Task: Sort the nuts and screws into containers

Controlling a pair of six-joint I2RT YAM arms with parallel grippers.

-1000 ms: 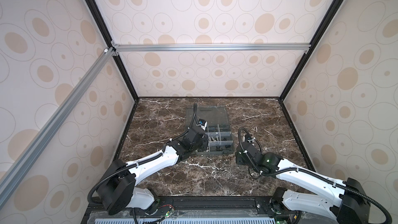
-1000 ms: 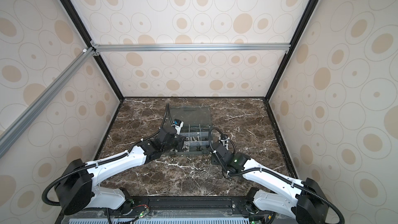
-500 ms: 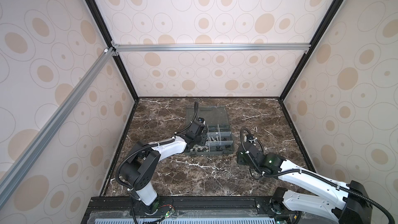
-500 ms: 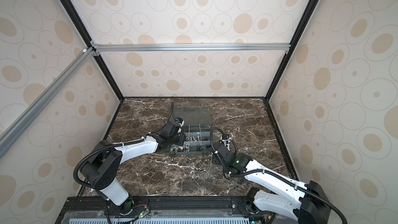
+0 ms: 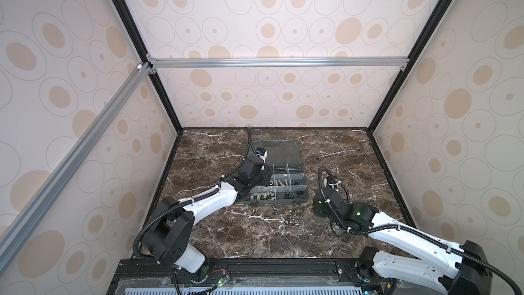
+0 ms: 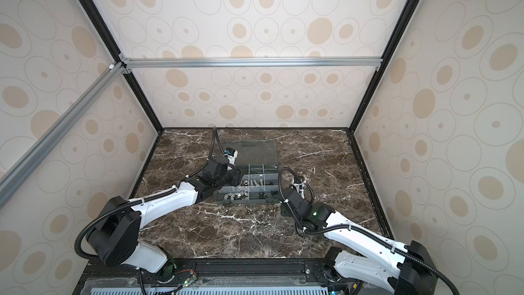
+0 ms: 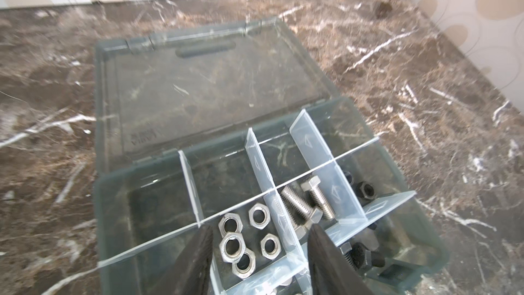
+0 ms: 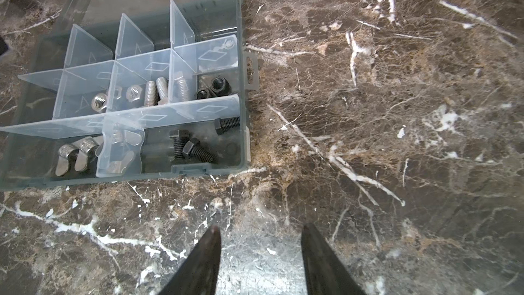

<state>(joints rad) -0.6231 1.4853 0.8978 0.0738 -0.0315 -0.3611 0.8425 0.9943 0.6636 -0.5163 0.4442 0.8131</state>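
Left fingers (image 7: pixel 198 259): spread apart, nothing between them. They hover above the organizer box (image 7: pixel 113 194), over the silver hex nuts (image 7: pixel 241 239), and straddle the thin divider (image 7: pixel 280 222) that separates these from the silver hex bolts (image 7: pixel 306 205).

Right fingers (image 8: pixel 207 259): also apart and empty, over the bare table (image 8: pixel 368 137), at about 4 o'clock from the box in both top views.

Box layout, in a top view:
- The lid (image 5: pixel 279 151) lies flat open at 12 o'clock.
- The row next to the lid looks empty.
- The middle row, running toward 3 o'clock, holds hex nuts, silver bolts, then black nuts (image 7: pixel 364 190).
- The row at 6 o'clock holds wing nuts (image 8: pixel 76 154) toward 9 and black bolts (image 8: pixel 195 148) toward 3.

I can't make out any loose pieces on the table, though the pale marble flecks could hide one. My judgement is that the sort is nearly finished.

Risks from here:
- A finger could snag the straddled divider if the left arm moves sideways while down in the box. The divider looks slotted in, not fixed, so it could pop out and let the nuts and bolts mix.
- A low sweep could drag or tip the light box.
- A nut clinging to a finger could be carried out and dropped.
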